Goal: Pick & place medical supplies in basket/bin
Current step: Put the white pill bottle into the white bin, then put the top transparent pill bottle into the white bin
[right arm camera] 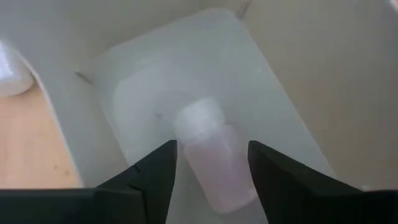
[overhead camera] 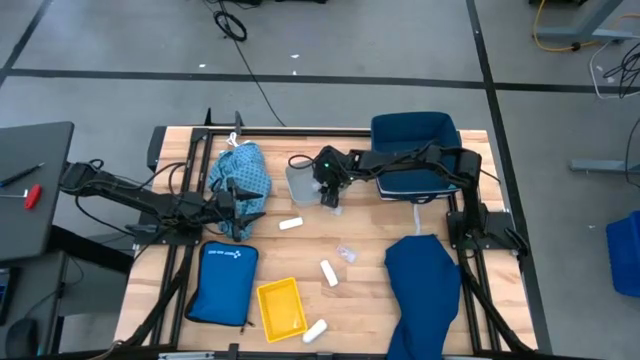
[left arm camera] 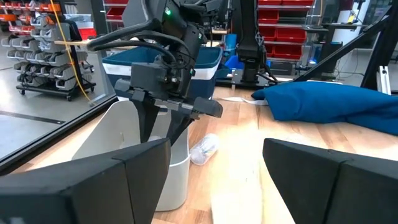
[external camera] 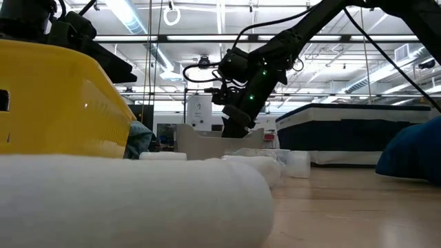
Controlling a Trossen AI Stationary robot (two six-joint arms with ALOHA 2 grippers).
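Observation:
My right gripper (overhead camera: 331, 193) is open and points down into a white bin (overhead camera: 303, 184) at the table's far middle. In the right wrist view a clear vial (right arm camera: 211, 155) lies on the bin floor (right arm camera: 143, 81) beyond the open fingers. My left gripper (overhead camera: 243, 203) is open beside the light blue patterned cloth (overhead camera: 240, 172), which lies on the table. Three white rolls (overhead camera: 290, 224) (overhead camera: 328, 272) (overhead camera: 315, 330) and another clear vial (overhead camera: 347, 254) lie on the wood. The navy cloth (overhead camera: 420, 290) rests at the near right.
A dark blue bin (overhead camera: 415, 150) stands at the far right under the right arm. A yellow tray (overhead camera: 282, 305) and a flat blue pouch (overhead camera: 222, 282) lie near the front edge. Bare wood (overhead camera: 370, 225) shows between the white bin and the navy cloth.

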